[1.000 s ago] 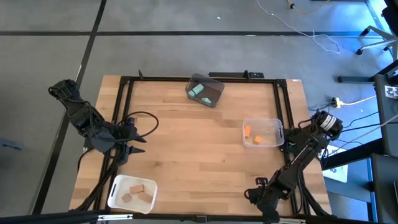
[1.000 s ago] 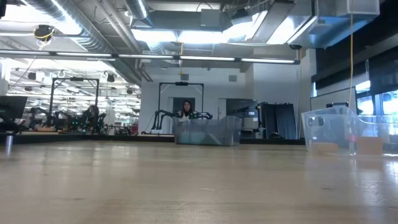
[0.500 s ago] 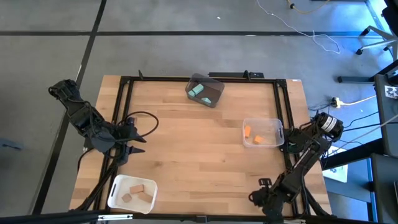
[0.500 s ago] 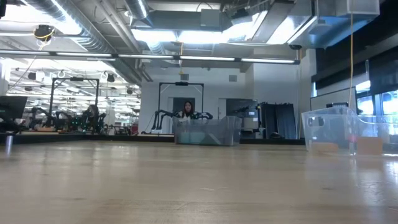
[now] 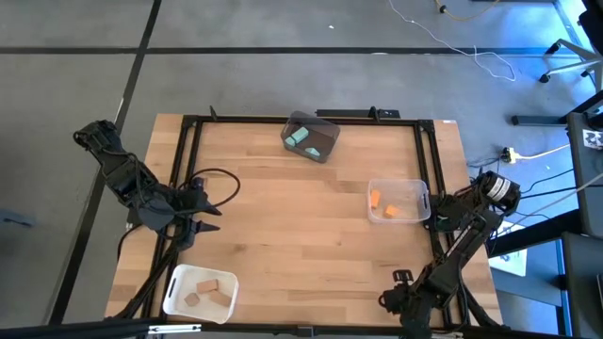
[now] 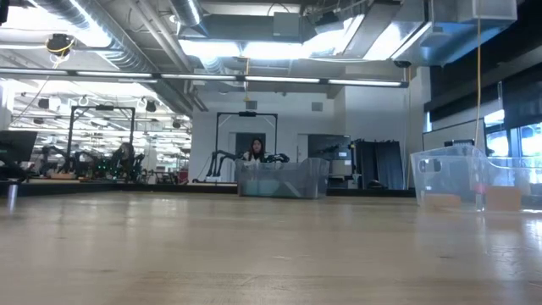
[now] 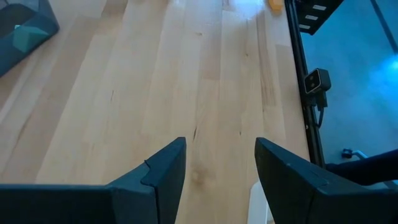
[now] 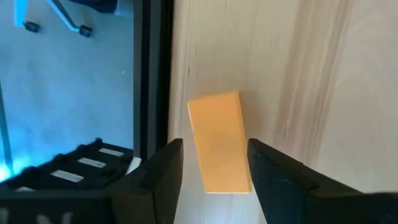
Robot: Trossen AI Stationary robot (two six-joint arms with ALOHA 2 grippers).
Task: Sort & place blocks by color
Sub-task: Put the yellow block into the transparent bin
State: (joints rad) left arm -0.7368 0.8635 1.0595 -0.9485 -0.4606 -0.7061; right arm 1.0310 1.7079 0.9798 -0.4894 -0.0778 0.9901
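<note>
Right gripper (image 8: 211,171) open at the surface's (image 5: 301,226) right edge, fingers flanking an orange block (image 8: 217,142). Left gripper (image 7: 219,165) open at the left edge, holding nothing. Other blocks sorted in bins: teal (image 5: 298,138), orange (image 5: 390,211), tan (image 5: 205,284).

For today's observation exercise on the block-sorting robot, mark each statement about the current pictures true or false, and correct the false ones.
1. The dark grey bin holds teal blocks. True.
2. The white bin holds orange blocks. False: it holds tan wood blocks; orange blocks lie in the clear bin.
3. In the right wrist view, an orange block shows between the right gripper's fingers. True.
4. The left gripper is shut on a teal block. False: its fingers are open, with nothing between them.
5. In the high view, loose blocks lie scattered across the middle of the table. False: none show there.
</note>
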